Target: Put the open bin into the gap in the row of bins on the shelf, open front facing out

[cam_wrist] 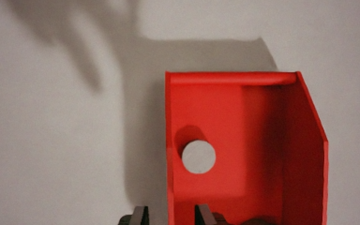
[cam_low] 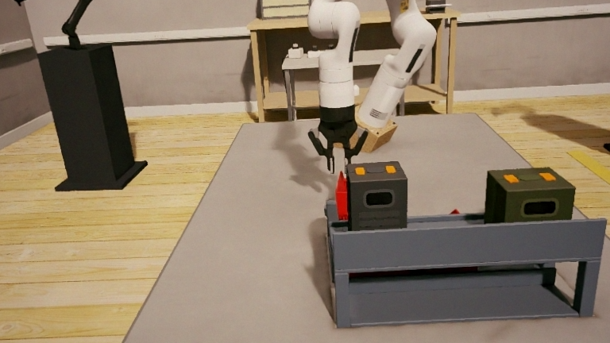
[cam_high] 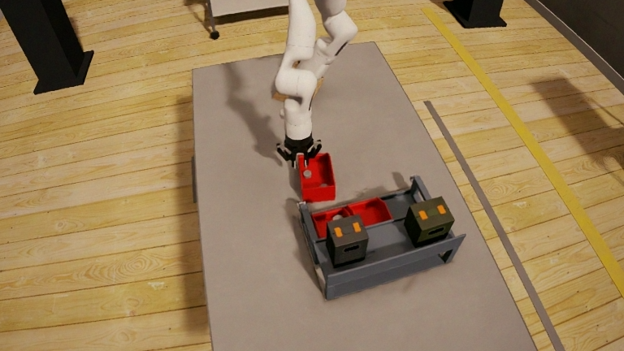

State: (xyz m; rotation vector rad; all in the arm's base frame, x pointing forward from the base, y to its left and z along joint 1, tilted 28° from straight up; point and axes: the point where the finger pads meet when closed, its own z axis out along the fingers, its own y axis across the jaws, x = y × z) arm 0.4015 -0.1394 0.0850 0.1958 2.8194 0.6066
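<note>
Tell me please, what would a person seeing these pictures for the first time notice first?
Most striking is the red open bin on the grey table, with a grey disc-shaped part inside. The gripper of the white arm hangs at its rear corner, fingers astride one wall, not clamped. Next comes the grey shelf, with two red bins in its row and two dark boxes on its top board.

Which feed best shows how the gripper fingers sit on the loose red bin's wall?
Wrist: the fingers straddle the red bin wall. Top shows the gripper at the bin's rear edge; exterior hides most of the bin behind a dark box.
</note>
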